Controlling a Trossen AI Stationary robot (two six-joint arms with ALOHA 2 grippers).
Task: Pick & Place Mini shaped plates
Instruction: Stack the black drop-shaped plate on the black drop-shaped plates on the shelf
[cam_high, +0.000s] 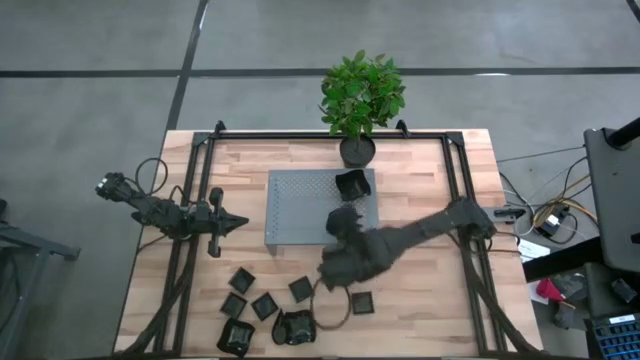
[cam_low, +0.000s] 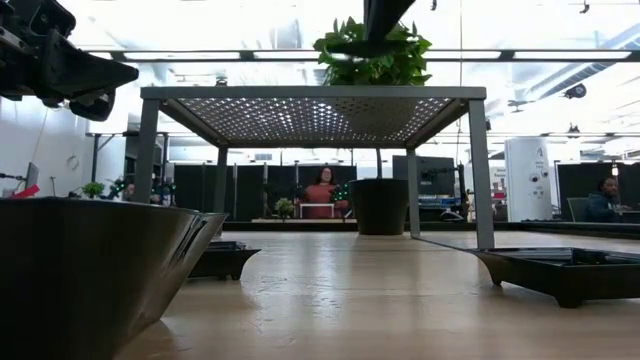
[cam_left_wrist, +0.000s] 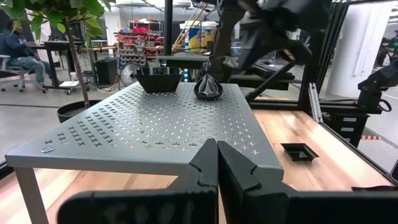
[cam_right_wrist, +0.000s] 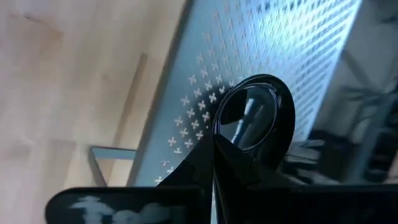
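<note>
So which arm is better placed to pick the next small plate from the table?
The left. Its gripper waits left of the platform, near the loose plates, jaws shut and empty. The right gripper is busy with the teardrop dish, over the platform's near half.

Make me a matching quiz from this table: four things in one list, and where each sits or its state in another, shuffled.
Things:
1. plant pot
2. square dish
3. left gripper
4. teardrop dish

Places or states:
A. shut, over the table left of the platform
B. on the platform's far half, nearest the pot
C. on the table behind the platform
D. on the platform's near half, at the right gripper

Pairs: 1-C, 2-B, 3-A, 4-D
</note>
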